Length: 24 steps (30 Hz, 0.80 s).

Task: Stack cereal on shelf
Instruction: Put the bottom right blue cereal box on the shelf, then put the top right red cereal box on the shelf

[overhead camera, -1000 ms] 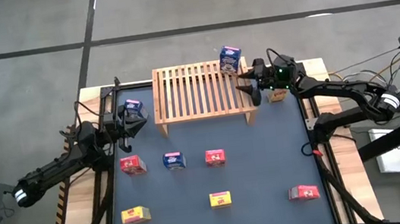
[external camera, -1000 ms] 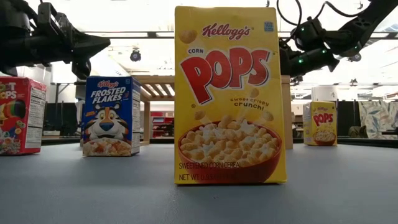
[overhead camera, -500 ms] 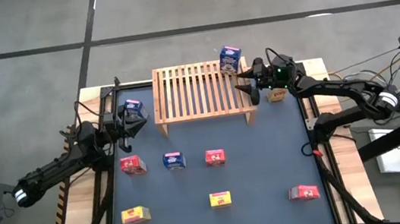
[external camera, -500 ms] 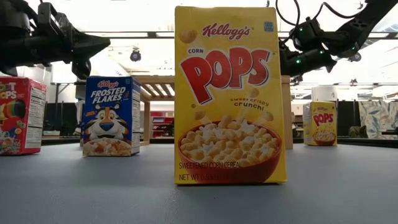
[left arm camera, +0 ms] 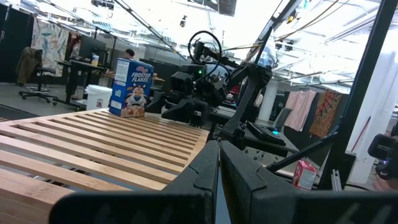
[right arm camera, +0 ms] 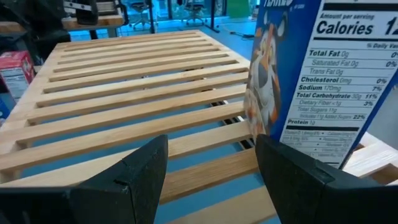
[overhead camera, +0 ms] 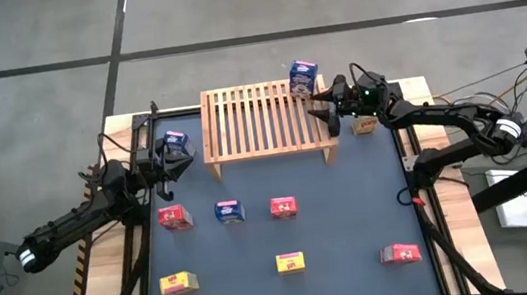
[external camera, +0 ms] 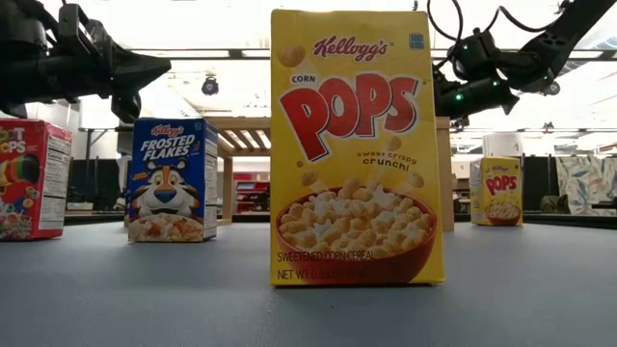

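The wooden slatted shelf [overhead camera: 265,119] stands at the table's far middle. One blue cereal box [overhead camera: 304,77] stands upright on its far right corner, also seen as the blue box [right arm camera: 311,68] in the right wrist view. My right gripper [overhead camera: 325,114] is open and empty, hovering at the shelf's right end, just near of that box. My left gripper [overhead camera: 167,161] is shut and empty, left of the shelf, beside another blue box [overhead camera: 175,139] standing on the table. The other boxes stand on the table.
On the dark mat stand a red box [overhead camera: 173,217], a blue box [overhead camera: 228,211] and a red box [overhead camera: 283,207] in one row. Nearer stand a yellow box [overhead camera: 178,283], a yellow box [overhead camera: 290,262] and a red box [overhead camera: 400,254]. Another yellow box [overhead camera: 365,123] sits behind my right arm.
My right gripper has edged slightly toward the shelf's far right corner, staying open. No box has moved.
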Motion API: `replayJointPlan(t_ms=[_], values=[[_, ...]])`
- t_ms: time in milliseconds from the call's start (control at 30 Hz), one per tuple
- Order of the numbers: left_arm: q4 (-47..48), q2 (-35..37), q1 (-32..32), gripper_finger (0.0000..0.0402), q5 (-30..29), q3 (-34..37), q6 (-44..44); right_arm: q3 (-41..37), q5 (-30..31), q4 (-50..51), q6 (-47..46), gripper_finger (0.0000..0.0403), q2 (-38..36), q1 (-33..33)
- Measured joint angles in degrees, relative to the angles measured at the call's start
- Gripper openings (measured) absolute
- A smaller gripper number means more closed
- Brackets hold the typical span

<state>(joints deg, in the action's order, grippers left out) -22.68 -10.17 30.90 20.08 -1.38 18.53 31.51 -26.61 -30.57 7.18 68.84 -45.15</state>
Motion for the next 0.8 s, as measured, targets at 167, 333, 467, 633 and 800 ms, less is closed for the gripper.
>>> replayJointPlan(t_ms=[167,333,467,633,800], values=[[0.01,0.00,-0.01,0.0000,0.00,0.01,0.01,0.00,3.02,0.02,0.58,0.0233,0.00,0.00],[0.01,0.01,0.00,0.0000,-0.02,0.01,0.01,0.00,5.59,0.09,1.01,0.0233,-0.02,0.02],[0.01,0.02,0.01,0.0000,0.00,-0.01,0.01,0.00,5.85,0.17,1.07,0.0233,-0.02,0.00],[0.01,0.00,0.00,0.0000,-0.01,0.00,0.00,0.00,4.66,2.19,1.05,0.0233,-0.29,0.02],[0.01,0.00,0.00,0.0000,-0.01,0.00,0.01,0.00,1.77,9.78,2.82,0.0233,-3.85,1.66]])
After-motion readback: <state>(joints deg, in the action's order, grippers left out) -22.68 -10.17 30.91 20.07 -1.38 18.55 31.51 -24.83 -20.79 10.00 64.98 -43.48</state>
